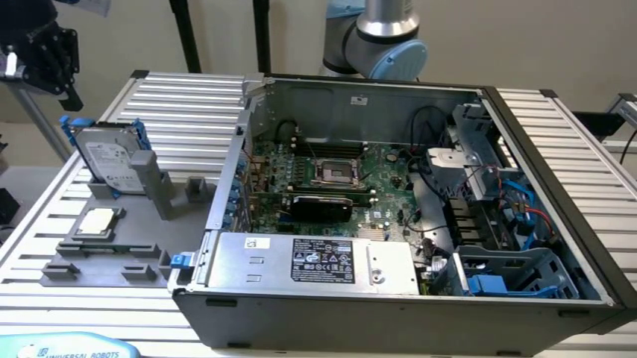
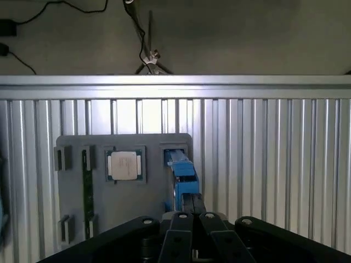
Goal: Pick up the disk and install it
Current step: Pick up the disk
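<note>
Checking the wrist view, found the end effector (image 2: 192,200) fully closed, fingers pressed together, gripping nothing. Saw the disk (image 2: 181,167) edge-on beyond the fingertips, standing upright in a slot of the grey fixture (image 2: 71,192), just beside the processor chip (image 2: 124,165). Confirmed in exterior view: disk upright in fixture on ribbed worktop (image 1: 189,97), on that view's left of the open computer case (image 1: 398,313), not yet installed.
</note>
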Motion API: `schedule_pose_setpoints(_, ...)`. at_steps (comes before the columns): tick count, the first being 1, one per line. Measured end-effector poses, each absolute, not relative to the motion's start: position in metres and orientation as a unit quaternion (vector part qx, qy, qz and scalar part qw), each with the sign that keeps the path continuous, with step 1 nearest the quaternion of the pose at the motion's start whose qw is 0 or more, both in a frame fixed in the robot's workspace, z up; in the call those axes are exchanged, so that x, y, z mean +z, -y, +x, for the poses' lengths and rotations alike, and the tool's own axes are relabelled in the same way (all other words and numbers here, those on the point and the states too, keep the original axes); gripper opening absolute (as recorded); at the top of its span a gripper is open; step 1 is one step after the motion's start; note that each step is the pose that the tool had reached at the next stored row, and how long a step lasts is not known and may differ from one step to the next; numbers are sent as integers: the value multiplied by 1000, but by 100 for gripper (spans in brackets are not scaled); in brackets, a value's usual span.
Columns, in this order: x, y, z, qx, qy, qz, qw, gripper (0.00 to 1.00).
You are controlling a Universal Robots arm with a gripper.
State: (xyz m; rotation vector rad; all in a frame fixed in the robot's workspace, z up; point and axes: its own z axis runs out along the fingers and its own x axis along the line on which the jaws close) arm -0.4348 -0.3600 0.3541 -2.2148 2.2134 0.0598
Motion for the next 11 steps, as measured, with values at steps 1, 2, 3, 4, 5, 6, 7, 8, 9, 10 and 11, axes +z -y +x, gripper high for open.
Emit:
schedule_pose_setpoints(1,354,360,-434,19,-703,-711,5,11)
schedule_pose_setpoints(2,354,360,-432,19,-701,-713,5,11)
schedule_pose_setpoints(3,354,360,-430,19,-700,-714,5,11)
schedule_pose_setpoints(4,354,360,-429,19,-700,-714,5,11)
schedule_pose_setpoints(5,354,360,-429,19,-699,-714,4,11)
schedule_pose_setpoints(6,354,360,-429,19,-699,-714,4,12)
schedule_pose_setpoints(7,354,360,-429,20,-699,-714,4,18)
schedule_pose_setpoints(8,354,360,-429,20,-699,-715,4,24)
schedule_pose_setpoints(9,354,360,-429,20,-699,-715,4,24)
schedule_pose_setpoints(10,354,360,-429,20,-699,-715,4,30)
schedule_pose_setpoints(11,354,360,-429,21,-699,-715,3,36)
